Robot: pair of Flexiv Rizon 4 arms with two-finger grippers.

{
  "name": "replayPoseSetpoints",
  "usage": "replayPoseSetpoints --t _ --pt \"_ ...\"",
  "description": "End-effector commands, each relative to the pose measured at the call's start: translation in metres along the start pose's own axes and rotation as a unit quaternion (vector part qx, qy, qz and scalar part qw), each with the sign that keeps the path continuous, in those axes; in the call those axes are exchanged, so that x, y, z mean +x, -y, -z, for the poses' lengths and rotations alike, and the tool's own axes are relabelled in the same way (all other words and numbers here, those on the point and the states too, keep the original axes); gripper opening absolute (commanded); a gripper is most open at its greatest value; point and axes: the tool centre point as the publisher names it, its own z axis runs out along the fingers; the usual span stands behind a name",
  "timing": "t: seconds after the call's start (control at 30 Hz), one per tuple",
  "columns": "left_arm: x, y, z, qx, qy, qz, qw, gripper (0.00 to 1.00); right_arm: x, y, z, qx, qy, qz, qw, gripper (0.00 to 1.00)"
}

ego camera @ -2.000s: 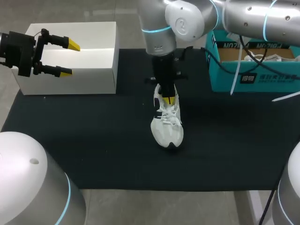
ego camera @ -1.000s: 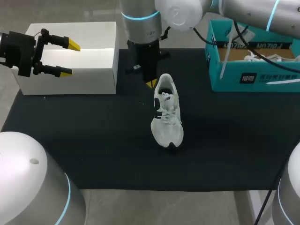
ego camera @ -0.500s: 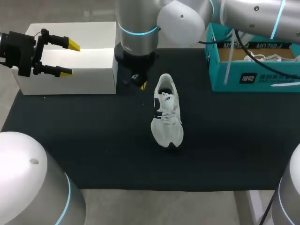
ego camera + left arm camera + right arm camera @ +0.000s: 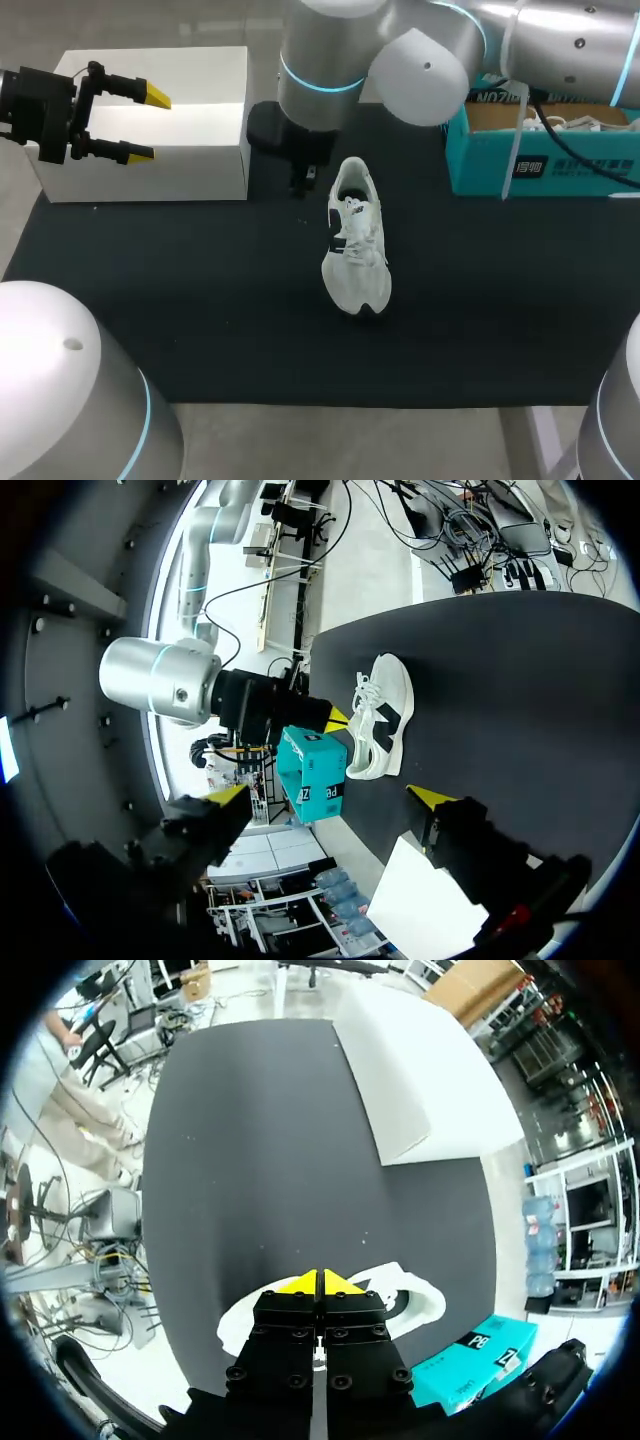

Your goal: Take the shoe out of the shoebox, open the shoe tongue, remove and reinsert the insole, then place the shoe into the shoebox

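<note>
One white shoe (image 4: 355,240) upright mid-bench (image 4: 200,300), right claw (image 4: 318,1282) pressed together just left of its heel, left claw (image 4: 148,124) spread at white box (image 4: 190,130), far left.

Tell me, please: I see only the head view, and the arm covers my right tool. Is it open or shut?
Observer: Shut. In the right wrist view the two yellow tips of the right tool meet, with nothing between them.
Operator: Where is the shoe from there?
Observer: The shoe peeks out from under the tool's body, not ahead of the tips.
</note>
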Motion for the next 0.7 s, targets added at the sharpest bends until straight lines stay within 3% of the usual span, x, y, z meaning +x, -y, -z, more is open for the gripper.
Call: replayPoseSetpoints --t 0.03,0.33,0.43,0.57,0.6,0.63,0.67,0.7 --pt "0.000 0.000 0.000 0.000 -0.001 0.000 1.000 1.00 -0.012 0.020 0.000 -0.047 -0.002 0.069 0.997 0.00" --pt "0.000 0.000 0.000 0.000 -0.001 0.000 1.000 1.00 -0.056 0.058 0.002 0.012 0.001 0.103 0.995 0.00" --pt "0.000 0.000 0.000 0.000 -0.001 0.000 1.000 1.00 -0.069 0.066 -0.005 0.047 -0.007 0.111 0.993 0.00" --pt "0.000 0.000 0.000 0.000 -0.001 0.000 1.000 1.00 -0.086 0.074 -0.016 0.061 0.000 0.110 0.992 0.00" --pt "0.000 0.000 0.000 0.000 -0.001 0.000 1.000 1.00 -0.090 0.074 -0.020 0.064 0.003 0.114 0.991 0.11" --pt "0.000 0.000 0.000 0.000 -0.001 0.000 1.000 1.00 -0.095 0.076 -0.023 0.066 0.003 0.114 0.991 0.33" --pt "0.000 0.000 0.000 0.000 -0.001 0.000 1.000 1.00 -0.100 0.078 -0.027 0.062 0.009 0.110 0.992 0.40" --pt "0.000 0.000 0.000 0.000 -0.001 0.000 1.000 1.00 -0.104 0.077 -0.028 0.060 0.012 0.107 0.992 0.39"
